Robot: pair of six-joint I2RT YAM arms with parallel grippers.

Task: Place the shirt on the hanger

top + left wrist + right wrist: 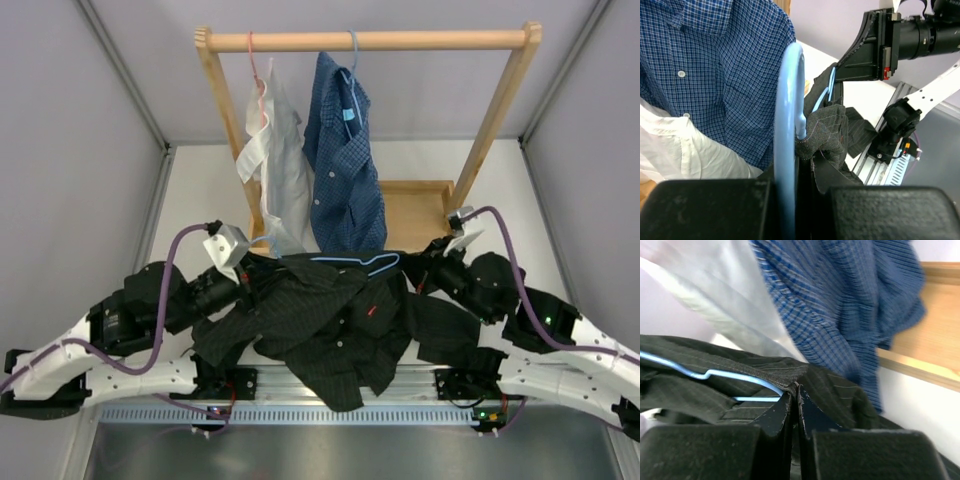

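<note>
The black striped shirt (340,325) hangs bunched between my two arms, draped over the thin light-blue hanger (352,263), whose wire runs along its top edge. My left gripper (255,272) is at the shirt's left end. In the left wrist view it (797,182) is shut on the hanger (789,125), with a fold of the shirt (827,130) just past the jaws. My right gripper (415,272) is at the shirt's right end. In the right wrist view it (796,390) is shut on the edge of the shirt (840,390), where the hanger (715,374) goes into the fabric.
Behind the shirt stands a wooden rack (365,40) with a wooden base (415,215). A white shirt (275,170) on a pink hanger and a blue checked shirt (345,170) hang from it, close above the grippers. Grey walls stand left and right.
</note>
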